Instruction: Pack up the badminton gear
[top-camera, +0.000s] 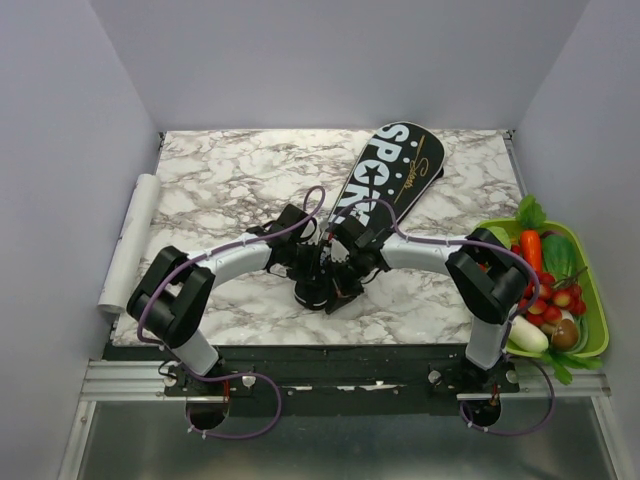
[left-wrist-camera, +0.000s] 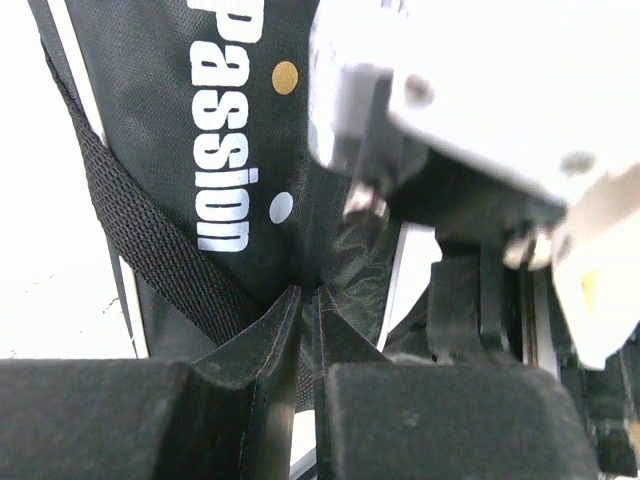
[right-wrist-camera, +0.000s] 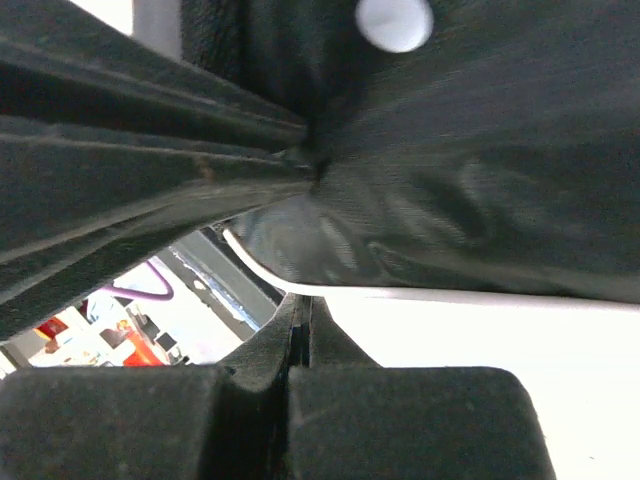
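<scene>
At the front middle of the marble table (top-camera: 230, 170), both arms crowd onto the narrow handle end of the black bag (top-camera: 395, 165); it lies diagonally, with the wide SPORT end pointing to the far right corner. The left gripper (left-wrist-camera: 305, 300) has its jaws pressed together on a pucker of bag fabric just below the "Passion" lettering, beside the webbing strap (left-wrist-camera: 140, 230); my guess is it's pinning the cloth taut so the other arm has something firm to work against. The right gripper (right-wrist-camera: 300, 305) has its jaws together too, tips right at the bag's white piping (right-wrist-camera: 400, 293); can't tell whether anything is actually caught between them, could be a zip pull, could be nothing. No rackets visible anywhere, so presumably they're inside and this is the closing-up stage; that's a guess. Off to the sides, well apart from the action, sit a paper roll (top-camera: 130, 240) on the left and a green basket (top-camera: 600, 330) of toy veg on the right.
</scene>
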